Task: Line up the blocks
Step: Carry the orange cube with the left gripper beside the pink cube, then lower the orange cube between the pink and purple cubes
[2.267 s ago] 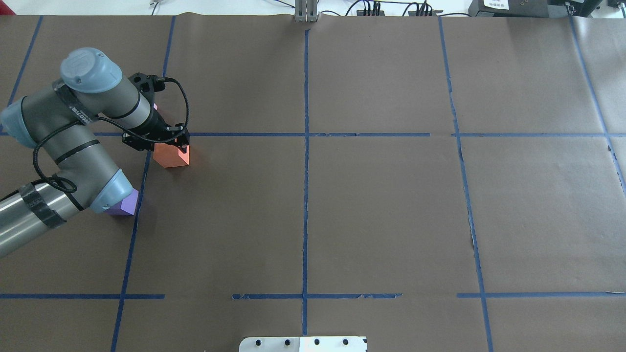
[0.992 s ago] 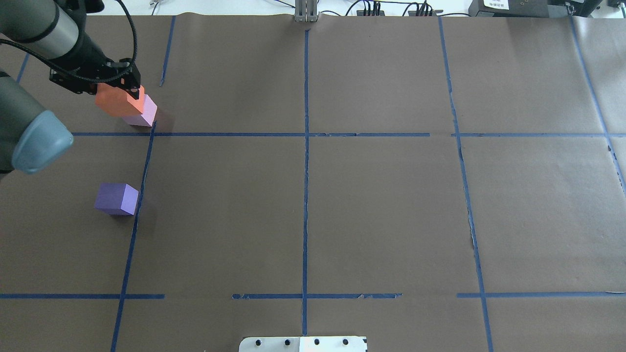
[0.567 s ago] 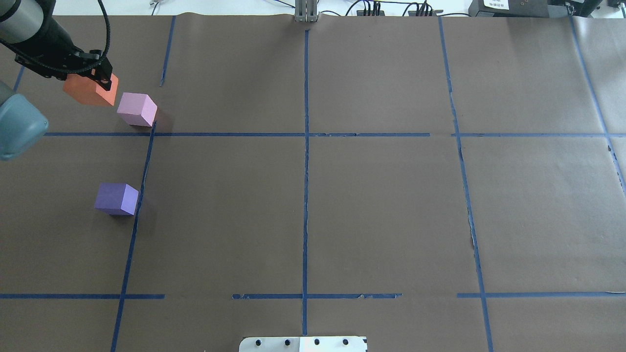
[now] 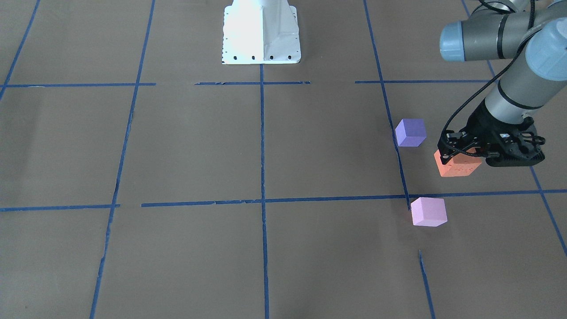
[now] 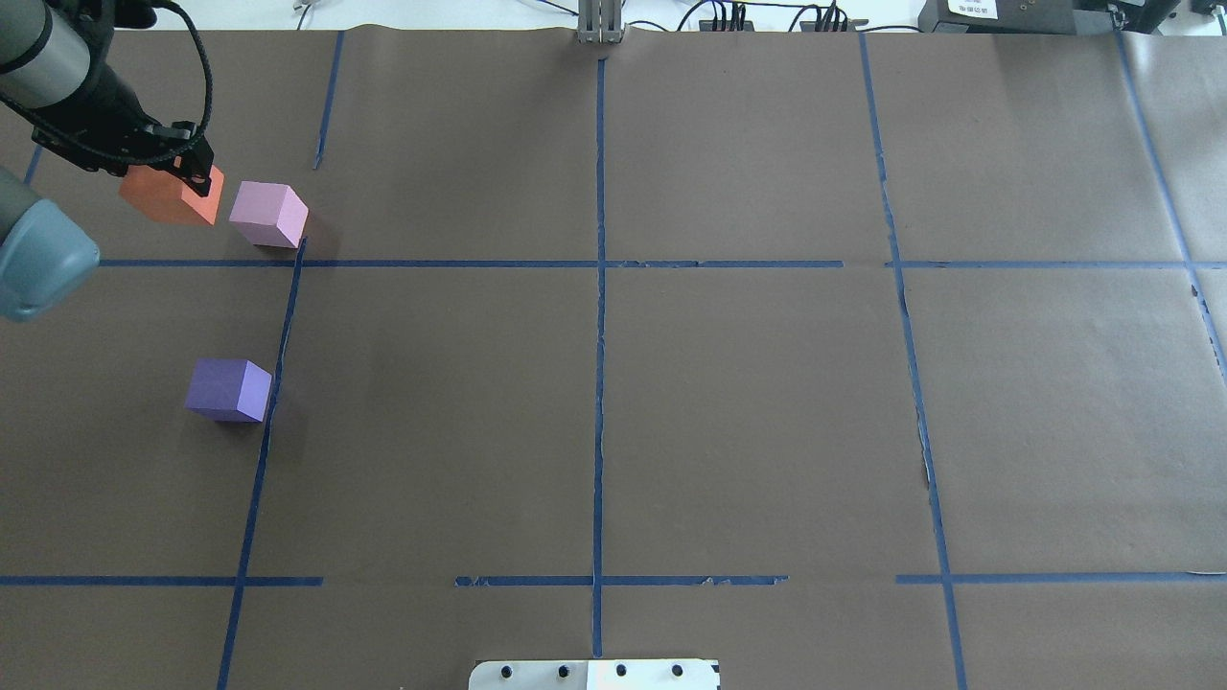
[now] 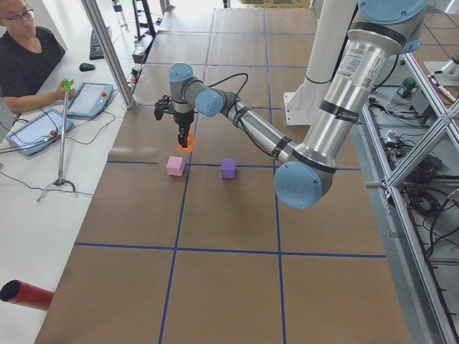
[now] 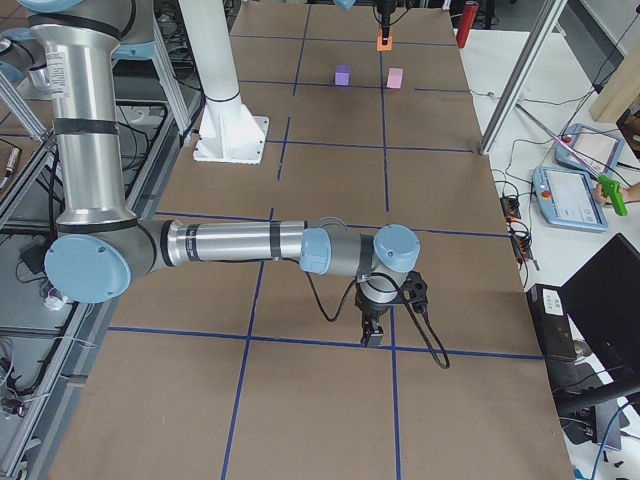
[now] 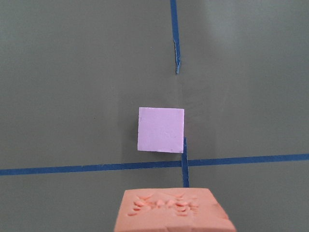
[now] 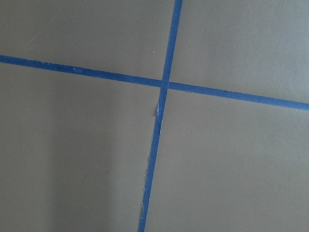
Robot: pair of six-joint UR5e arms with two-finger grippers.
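Grip: left end effector (image 4: pixel 460 156) clamped on orange block (image 4: pixel 456 168) (near pink block (image 4: pixel 428 212)) | right end effector (image 7: pixel 374 338): empty, cannot tell whether open

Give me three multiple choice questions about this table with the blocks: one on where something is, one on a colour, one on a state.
1. On which side of the table are the three blocks?
A. the robot's left
B. the middle
C. the robot's right

2. What colour is the block in the left claw?
A. purple
B. pink
C. orange

3. How is the pink block placed?
A. stacked on another block
B. resting alone on the table
C. gripped by a claw

Answers:
1 A: the orange block, the pink block and the purple block all show in the left part of the overhead view.
2 C: the left claw is clamped on the orange block.
3 B: the pink block touches no other block and no claw.
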